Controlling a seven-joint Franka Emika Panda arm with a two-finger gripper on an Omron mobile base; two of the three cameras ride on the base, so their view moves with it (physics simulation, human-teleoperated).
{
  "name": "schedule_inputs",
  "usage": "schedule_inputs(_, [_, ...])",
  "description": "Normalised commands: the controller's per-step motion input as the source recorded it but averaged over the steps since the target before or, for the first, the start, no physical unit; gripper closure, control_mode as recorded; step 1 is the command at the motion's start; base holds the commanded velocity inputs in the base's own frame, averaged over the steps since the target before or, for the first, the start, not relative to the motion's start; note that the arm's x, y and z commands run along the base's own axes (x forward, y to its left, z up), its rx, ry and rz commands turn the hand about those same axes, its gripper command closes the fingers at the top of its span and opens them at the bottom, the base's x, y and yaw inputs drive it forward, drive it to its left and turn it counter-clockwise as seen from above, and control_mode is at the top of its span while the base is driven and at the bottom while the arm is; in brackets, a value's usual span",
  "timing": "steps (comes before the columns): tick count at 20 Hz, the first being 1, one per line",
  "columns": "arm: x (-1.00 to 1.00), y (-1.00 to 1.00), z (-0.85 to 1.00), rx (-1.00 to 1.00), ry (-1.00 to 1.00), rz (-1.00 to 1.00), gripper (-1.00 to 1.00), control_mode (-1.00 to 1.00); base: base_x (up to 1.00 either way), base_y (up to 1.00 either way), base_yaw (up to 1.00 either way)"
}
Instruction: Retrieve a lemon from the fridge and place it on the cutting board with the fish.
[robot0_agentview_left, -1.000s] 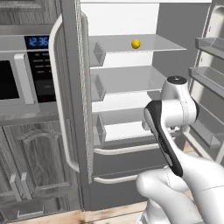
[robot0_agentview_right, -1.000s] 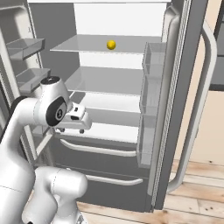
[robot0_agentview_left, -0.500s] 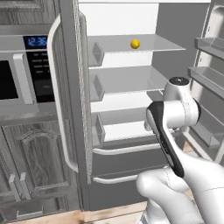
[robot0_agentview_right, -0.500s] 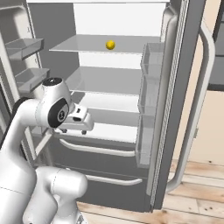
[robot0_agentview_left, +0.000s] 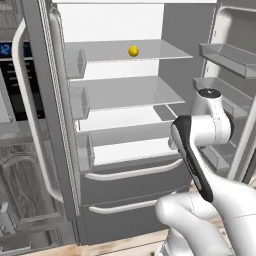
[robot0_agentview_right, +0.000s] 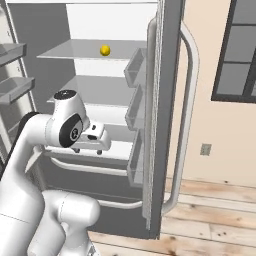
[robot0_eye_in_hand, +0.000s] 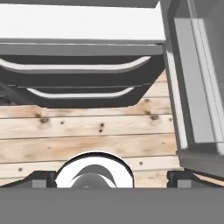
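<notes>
The lemon, small and bright yellow, lies on the top clear shelf of the fridge, whose two upper doors stand wide open. My gripper hangs in front of the lowest shelf, well below the lemon, pointing down. It is open and holds nothing. In the hand view the gripper looks down at the fridge's two lower drawers and the wooden floor, its dark fingertips set far apart. The cutting board and the fish are out of view.
The left door with its bins and long white handle stands at my left, beside an oven panel and dark wood cabinets. The right door carries bins. Beyond it are a beige wall, a window and floor.
The whole scene has slid left in both base views, so the base has driven right. The arm holds the same pose; the gripper stays open.
</notes>
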Motion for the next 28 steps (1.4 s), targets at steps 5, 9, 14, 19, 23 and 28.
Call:
schedule_inputs(5, [0.0,0.0,0.0,0.0,0.0,0.0,-1.0,1.0,0.18,0.35,-0.05])
schedule_inputs(9, [0.0,0.0,0.0,0.0,0.0,0.0,-1.0,1.0,0.41,0.32,0.0])
schedule_inputs(14, [0.0,0.0,0.0,0.0,0.0,0.0,-1.0,1.0,0.54,0.17,0.0])
schedule_inputs(19, [0.0,0.0,0.0,0.0,0.0,0.0,-1.0,1.0,0.59,0.0,0.02])
schedule_inputs(23, [0.0,0.0,0.0,0.0,0.0,0.0,-1.0,1.0,0.47,0.0,0.0])
schedule_inputs(28, [0.0,0.0,0.0,0.0,0.0,0.0,-1.0,1.0,0.45,0.0,0.0])
